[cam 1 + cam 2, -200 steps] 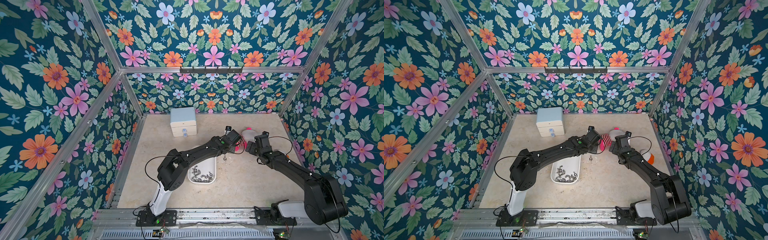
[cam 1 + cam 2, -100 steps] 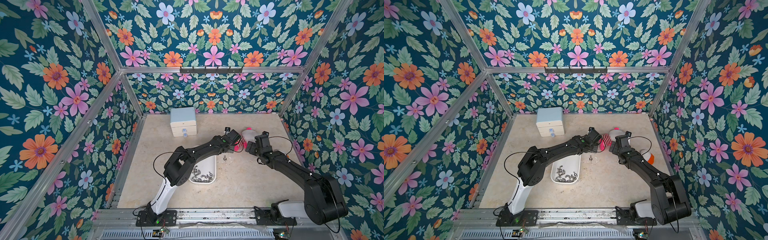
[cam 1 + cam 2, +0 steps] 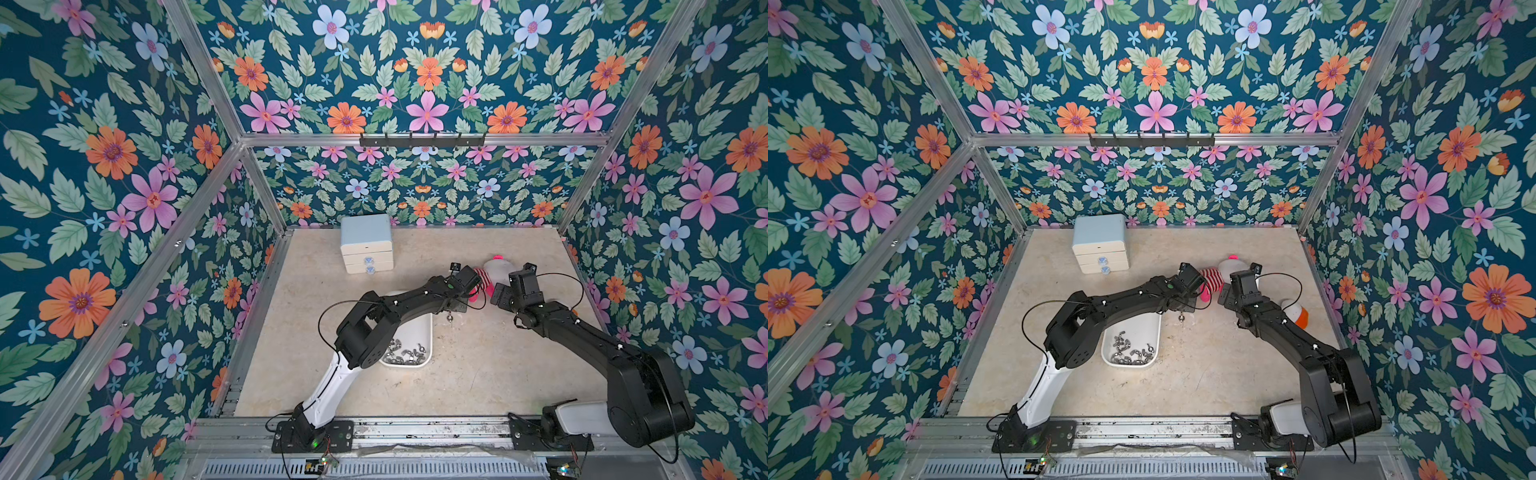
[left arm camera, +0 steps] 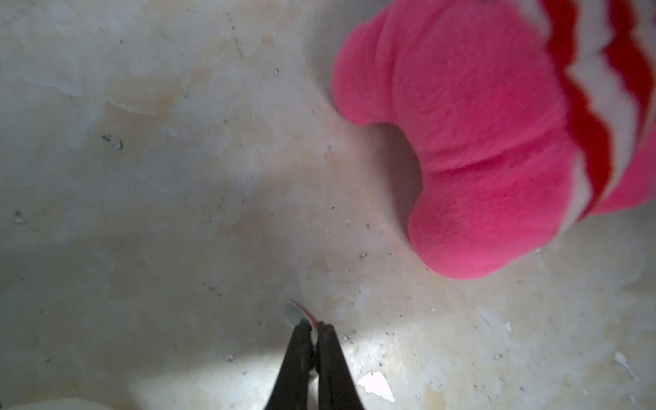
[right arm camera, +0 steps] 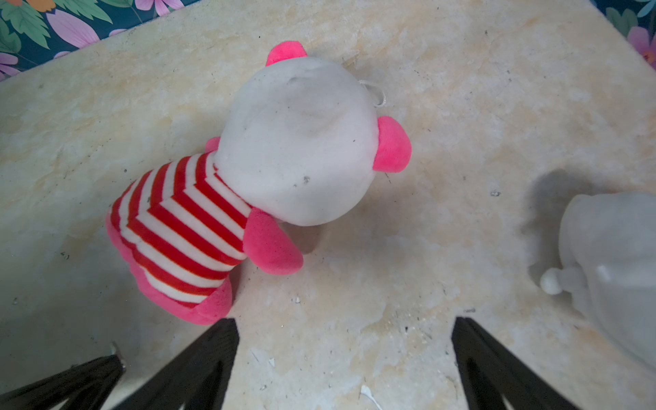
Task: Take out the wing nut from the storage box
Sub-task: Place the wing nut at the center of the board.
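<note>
Our left fingers (image 4: 298, 358) pinch the wing nut (image 4: 295, 314) by 1 thin edge; it may slip. Right fingers (image 5: 486, 362) spread.

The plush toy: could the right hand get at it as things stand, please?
Probably yes: the right hand is open and the plush toy lies just ahead, nothing between them; only the left hand near its feet might crowd it.

Striped plush toy (image 5: 284, 149), blue-topped drawer chest (image 3: 366, 243)
</note>
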Motion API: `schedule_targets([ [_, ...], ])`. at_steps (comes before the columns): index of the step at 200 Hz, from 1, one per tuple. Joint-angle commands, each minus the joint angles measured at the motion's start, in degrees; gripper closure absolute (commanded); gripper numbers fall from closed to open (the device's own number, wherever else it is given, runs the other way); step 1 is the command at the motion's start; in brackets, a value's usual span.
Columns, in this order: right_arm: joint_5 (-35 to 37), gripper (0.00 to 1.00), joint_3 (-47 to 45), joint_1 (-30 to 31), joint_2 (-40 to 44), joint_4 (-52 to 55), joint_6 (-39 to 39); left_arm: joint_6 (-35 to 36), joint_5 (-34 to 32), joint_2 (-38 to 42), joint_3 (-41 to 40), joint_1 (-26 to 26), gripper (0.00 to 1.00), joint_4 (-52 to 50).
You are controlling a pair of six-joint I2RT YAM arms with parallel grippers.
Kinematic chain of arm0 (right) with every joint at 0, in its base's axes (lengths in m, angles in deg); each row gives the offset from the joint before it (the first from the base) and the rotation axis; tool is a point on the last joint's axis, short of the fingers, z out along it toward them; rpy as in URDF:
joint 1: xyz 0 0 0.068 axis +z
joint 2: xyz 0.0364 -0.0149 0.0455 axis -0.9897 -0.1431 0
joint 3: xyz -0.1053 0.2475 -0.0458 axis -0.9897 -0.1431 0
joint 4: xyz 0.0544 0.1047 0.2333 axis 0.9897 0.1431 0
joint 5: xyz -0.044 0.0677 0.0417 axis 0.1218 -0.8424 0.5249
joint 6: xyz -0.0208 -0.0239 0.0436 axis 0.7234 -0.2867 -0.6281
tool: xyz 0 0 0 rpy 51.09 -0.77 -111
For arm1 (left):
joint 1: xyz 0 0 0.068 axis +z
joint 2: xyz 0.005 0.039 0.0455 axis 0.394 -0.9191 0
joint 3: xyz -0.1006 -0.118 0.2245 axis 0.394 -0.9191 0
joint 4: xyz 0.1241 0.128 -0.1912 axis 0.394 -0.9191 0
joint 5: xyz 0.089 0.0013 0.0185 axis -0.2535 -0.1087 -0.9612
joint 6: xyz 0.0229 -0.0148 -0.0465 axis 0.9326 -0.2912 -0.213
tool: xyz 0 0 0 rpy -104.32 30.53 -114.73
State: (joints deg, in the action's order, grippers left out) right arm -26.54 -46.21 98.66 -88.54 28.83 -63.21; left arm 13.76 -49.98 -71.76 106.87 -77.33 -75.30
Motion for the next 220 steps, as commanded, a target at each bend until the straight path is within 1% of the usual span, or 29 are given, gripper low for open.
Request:
schedule_targets([
  [1, 0.0, 0.01, 0.0, 0.1, -0.1, -0.5, -0.2, -0.4, 0.2, -0.3, -0.2, 0.0, 1.00, 0.9],
  [28, -0.3, 0.01, 0.0, 0.0, 0.1, -0.4, -0.1, -0.7, 0.2, -1.0, -0.3, 0.0, 1.00, 0.9],
  [33, -0.3, 0.01, 0.0, 0.1, 0.1, -0.4, -0.1, -0.7, 0.2, -1.1, -0.3, 0.0, 0.99, 0.9],
  [42, -0.3, 0.01, 0.0, 0.1, 0.2, -0.3, -0.1, -1.0, 0.2, -1.0, -0.6, 0.0, 0.93, 0.9],
  [47, -0.3, 0.01, 0.0, 0.0, 0.2, -0.3, -0.1, -1.1, 0.1, -1.0, -0.7, 0.0, 0.89, 1.0],
  [63, -0.3, 0.01, -0.2, 0.0, 0.4, -0.3, -0.1, -1.2, 0.1, -0.6, -1.3, 0.0, 0.81, 1.3],
  [85, -0.3, 0.01, -0.3, 0.1, 0.7, -0.4, -0.2, -1.6, -0.2, 0.2, -2.0, 0.0, 0.63, 1.6],
  [104, -0.3, 0.01, -0.4, 0.0, 0.8, -0.4, -0.2, -1.7, -0.5, 1.3, -2.3, 0.0, 0.56, 1.9],
  [144, -0.4, 0.01, -0.4, 0.1, 0.8, -0.2, 0.0, -0.7, -2.0, 5.9, -2.2, 0.0, 0.53, 2.1],
  [173, -0.1, 0.01, -0.2, 0.3, 0.6, 0.0, 0.2, 0.8, -5.7, 10.6, -3.2, 0.2, 0.51, 0.3],
  [220, 0.8, 0.01, 0.6, 1.9, -0.8, 0.1, 0.2, 0.2, -9.8, 20.5, -12.7, 1.5, 0.51, -0.1],
])
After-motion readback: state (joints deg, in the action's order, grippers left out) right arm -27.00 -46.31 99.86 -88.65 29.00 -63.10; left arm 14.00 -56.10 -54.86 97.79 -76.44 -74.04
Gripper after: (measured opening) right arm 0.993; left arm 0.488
